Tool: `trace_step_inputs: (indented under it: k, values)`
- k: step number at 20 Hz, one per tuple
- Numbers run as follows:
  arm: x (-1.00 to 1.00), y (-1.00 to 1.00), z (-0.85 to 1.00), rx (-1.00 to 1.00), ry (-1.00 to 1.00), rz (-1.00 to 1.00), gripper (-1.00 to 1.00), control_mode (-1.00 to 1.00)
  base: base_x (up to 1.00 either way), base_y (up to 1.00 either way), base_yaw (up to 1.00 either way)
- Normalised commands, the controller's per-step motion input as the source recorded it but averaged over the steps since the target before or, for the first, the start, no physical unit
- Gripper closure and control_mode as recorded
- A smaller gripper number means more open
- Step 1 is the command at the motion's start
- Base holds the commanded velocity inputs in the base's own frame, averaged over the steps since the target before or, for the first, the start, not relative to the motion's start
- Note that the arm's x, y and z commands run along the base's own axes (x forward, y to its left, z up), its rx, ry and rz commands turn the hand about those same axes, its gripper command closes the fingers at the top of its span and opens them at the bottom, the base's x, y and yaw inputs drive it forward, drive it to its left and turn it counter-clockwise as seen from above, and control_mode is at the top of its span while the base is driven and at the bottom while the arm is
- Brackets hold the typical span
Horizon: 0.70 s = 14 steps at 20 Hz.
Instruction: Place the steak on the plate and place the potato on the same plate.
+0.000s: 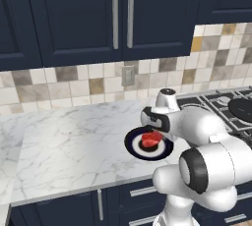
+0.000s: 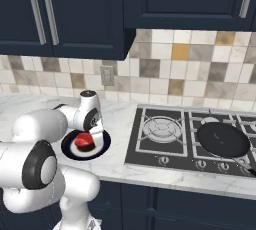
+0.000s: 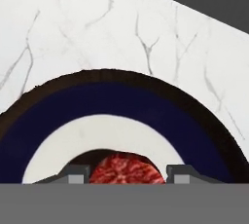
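The round plate [image 1: 134, 146] with a navy rim, white ring and dark centre lies near the counter's front edge, left of the stove. On its centre [image 3: 82, 159] rests the red steak [image 1: 151, 138]. My gripper [image 3: 127, 173] hangs straight down just over it, open, with one fingertip on each side of the steak [image 3: 127, 170] and little gap to its edges. From the right base view the hand [image 2: 91, 119] covers the back of the plate [image 2: 102, 146] and the steak [image 2: 84, 140] shows under it. The potato is out of view.
A gas stove [image 2: 190, 139] sits right of the plate with a black frying pan [image 2: 222, 139] on its right burner. White marble counter [image 1: 64, 136] stretches to the left. A wall outlet [image 1: 128, 76] sits on the tiled backsplash, under navy cabinets.
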Motion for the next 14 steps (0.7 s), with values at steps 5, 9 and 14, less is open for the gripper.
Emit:
trace_step_inputs:
  k: [5,9,14]
  values:
    - [0.26,0.0,-0.2,0.0,0.0,0.01,1.0,-1.0,0.0,0.0,0.0]
    - [0.22,0.0,-0.16,0.0,0.0,0.01,1.0,-1.0,0.0,0.0,0.0]
    - [0.11,0.0,-0.13,0.0,0.0,0.0,1.0,-1.0,0.0,0.0,0.0]
